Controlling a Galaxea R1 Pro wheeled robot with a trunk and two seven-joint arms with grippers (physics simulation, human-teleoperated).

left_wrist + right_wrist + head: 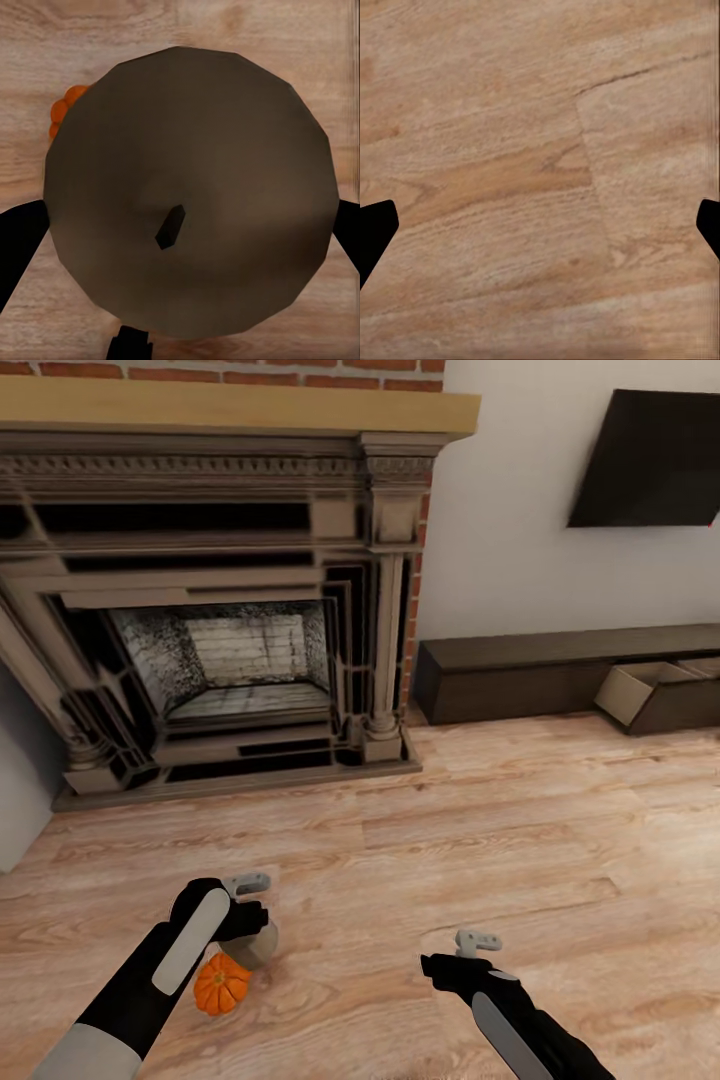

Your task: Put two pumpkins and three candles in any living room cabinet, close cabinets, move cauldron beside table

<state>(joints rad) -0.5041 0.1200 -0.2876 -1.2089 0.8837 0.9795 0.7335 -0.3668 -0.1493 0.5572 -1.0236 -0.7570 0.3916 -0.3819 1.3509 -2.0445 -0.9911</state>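
Observation:
A grey-tan candle (260, 948) is held in my left gripper above the wooden floor, with an orange pumpkin (222, 983) on its near-left side. My left gripper (248, 932) holds the candle between its fingers. In the left wrist view the candle's round top (187, 187) with its dark wick lies between the two dark fingers (19, 244), which are spread wide at its sides, and the pumpkin (64, 109) peeks out past its edge. My right gripper (435, 964) hovers open above bare floor, its fingertips (375, 236) far apart. The long dark cabinet (520, 675) runs along the back right wall.
One cabinet drawer (640, 695) is pulled open, showing its pale inside. A large carved fireplace (220, 610) fills the back left. A dark screen (650, 460) hangs on the white wall above the cabinet. Wooden floor stretches between me and the cabinet.

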